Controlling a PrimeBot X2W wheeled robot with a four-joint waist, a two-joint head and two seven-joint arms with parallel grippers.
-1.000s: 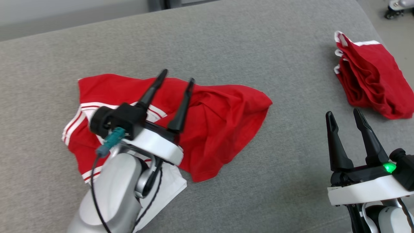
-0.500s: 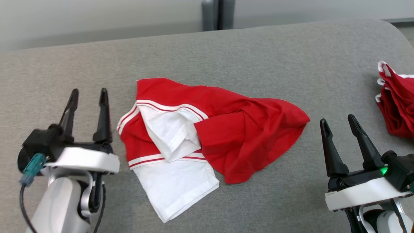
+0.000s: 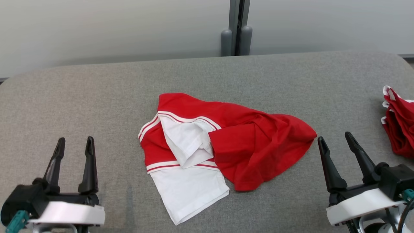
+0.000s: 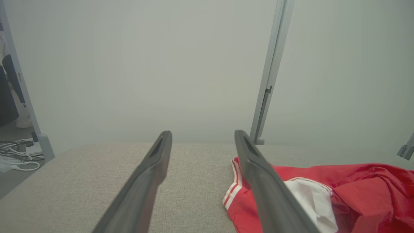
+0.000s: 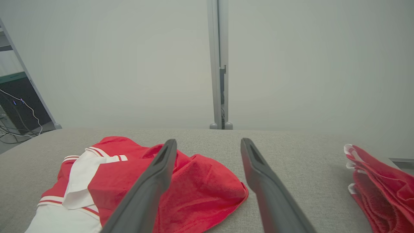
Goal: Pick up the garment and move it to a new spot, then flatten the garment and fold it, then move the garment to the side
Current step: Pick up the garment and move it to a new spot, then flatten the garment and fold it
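1. Grey fabric bench; pale wall panels behind, grey post at their seam.
2. Garment, red and white, crumpled mid-bench.
3. Left gripper and right gripper: fingers wide, holding nothing, flanking it.
4. Red pile at the right edge.

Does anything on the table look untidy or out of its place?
Yes. The garment in the middle lies crumpled, not flat: its red cloth is bunched toward the right and its white cloth is doubled over. The red pile at the right edge is folded in layers. No damage shows.

One loose garment, seemingly one folded pile
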